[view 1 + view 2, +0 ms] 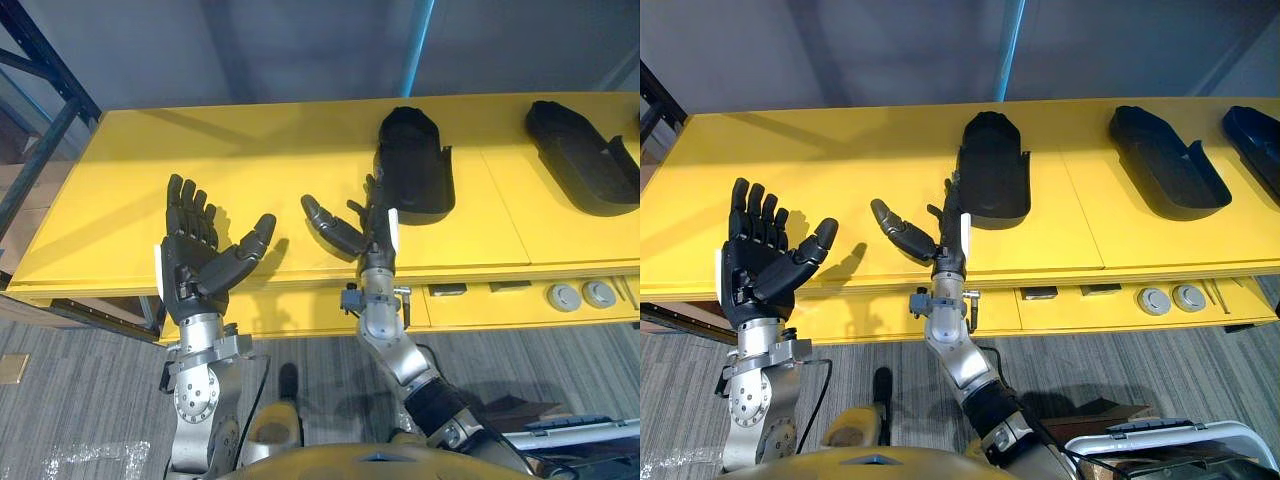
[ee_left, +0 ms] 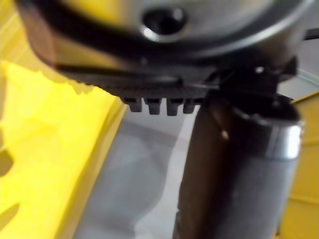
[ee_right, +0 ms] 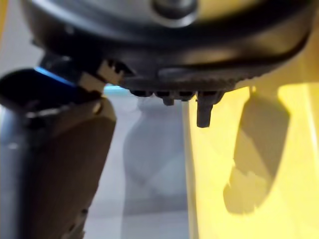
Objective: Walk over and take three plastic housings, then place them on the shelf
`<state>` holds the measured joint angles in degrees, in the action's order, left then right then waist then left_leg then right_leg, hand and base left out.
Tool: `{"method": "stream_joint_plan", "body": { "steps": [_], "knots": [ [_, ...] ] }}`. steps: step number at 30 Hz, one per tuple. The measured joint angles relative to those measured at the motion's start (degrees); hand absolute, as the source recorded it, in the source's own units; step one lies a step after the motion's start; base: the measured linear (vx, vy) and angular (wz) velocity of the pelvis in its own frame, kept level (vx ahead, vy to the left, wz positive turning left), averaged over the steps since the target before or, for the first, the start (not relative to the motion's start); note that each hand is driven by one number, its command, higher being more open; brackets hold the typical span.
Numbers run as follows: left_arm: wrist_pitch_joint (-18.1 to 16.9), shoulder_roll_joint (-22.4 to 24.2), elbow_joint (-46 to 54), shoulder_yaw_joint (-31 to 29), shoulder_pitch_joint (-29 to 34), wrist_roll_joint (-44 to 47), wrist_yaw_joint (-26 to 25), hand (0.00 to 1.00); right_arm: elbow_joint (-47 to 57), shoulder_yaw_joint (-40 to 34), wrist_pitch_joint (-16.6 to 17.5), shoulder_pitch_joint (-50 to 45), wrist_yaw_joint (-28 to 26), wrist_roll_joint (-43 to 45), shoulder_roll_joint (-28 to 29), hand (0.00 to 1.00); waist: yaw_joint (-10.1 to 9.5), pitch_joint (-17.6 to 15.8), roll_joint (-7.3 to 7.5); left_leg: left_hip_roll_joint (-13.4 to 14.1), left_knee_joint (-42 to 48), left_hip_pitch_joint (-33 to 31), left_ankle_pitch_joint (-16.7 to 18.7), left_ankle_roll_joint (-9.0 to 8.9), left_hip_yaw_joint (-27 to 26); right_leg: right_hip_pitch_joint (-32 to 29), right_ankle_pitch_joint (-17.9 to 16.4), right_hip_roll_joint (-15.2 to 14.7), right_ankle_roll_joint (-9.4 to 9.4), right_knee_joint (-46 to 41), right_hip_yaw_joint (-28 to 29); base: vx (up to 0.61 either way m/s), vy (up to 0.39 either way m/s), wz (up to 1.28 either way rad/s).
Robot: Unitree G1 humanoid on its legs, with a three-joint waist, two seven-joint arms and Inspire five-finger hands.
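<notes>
Left hand (image 1: 190, 265): hovering over the table's (image 1: 250, 160) front edge, fingers spreading wide, holding nothing
Right hand (image 1: 372, 232): hovering over the table's front edge, fingers stretching straight, empty
Nearest housing (image 1: 415, 165): lying at the table's middle
Second housing (image 1: 585, 155): lying toward the table's right
Third housing (image 1: 1258, 135): lying at the table's right end

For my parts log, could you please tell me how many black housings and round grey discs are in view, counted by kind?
Black plastic housings: 3
Round grey discs: 2
Total: 5
</notes>
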<state>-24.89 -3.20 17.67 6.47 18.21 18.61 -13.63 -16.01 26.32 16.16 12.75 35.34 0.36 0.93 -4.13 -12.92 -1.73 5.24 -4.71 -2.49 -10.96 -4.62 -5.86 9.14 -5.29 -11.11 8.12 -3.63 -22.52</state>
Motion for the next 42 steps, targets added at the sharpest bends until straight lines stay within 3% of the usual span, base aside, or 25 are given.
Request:
{"method": "stream_joint_plan", "body": {
  "steps": [16,24,32,38,42],
  "knots": [
    [0.1,0.0,0.0,0.1,0.3,0.0,0.2,1.00,0.5,-1.0,0.0,-0.8,-0.4,0.1,-0.2,1.00,0.96,0.0,0.01,0.0,0.0,0.3,-0.1,0.09,-0.3,-0.1,0.0,-0.1,0.03,-0.3,0.5,0.00,0.000,0.00],
    [0.2,-0.1,0.0,0.0,0.3,0.0,1.4,1.00,1.0,-1.5,3.5,-2.3,-9.7,1.9,-1.9,1.00,1.18,0.0,0.01,0.0,0.0,0.5,-0.1,0.08,-0.6,-0.1,0.0,-0.1,0.04,-0.3,0.7,0.00,0.000,-0.01],
    [0.2,-0.2,0.9,-0.1,0.5,-0.3,1.3,1.00,23.3,-0.1,7.3,-11.1,-18.4,5.6,-6.5,1.00,1.91,0.4,0.35,0.6,0.0,1.0,0.2,-0.21,-2.7,-1.0,0.2,0.0,-0.04,-0.3,2.8,0.00,-0.013,-0.13],
    [0.2,-1.9,1.8,-0.2,1.4,-0.7,1.1,1.00,29.1,-3.8,8.4,-18.0,-22.6,7.5,-7.9,1.00,2.98,1.6,1.57,1.1,0.0,1.4,1.0,-0.36,-5.2,-2.2,0.4,0.2,-0.21,-0.3,5.4,0.00,-0.013,-0.22],
    [-0.1,-1.8,6.6,-1.3,4.9,-0.7,1.1,1.00,34.1,-9.2,8.4,-28.7,-26.2,10.2,-8.0,1.00,4.24,2.2,1.59,1.3,-0.1,2.3,1.9,-0.84,-6.6,-2.2,0.3,0.2,-0.35,-0.3,6.8,0.02,-0.014,-0.16]
  ]
}}
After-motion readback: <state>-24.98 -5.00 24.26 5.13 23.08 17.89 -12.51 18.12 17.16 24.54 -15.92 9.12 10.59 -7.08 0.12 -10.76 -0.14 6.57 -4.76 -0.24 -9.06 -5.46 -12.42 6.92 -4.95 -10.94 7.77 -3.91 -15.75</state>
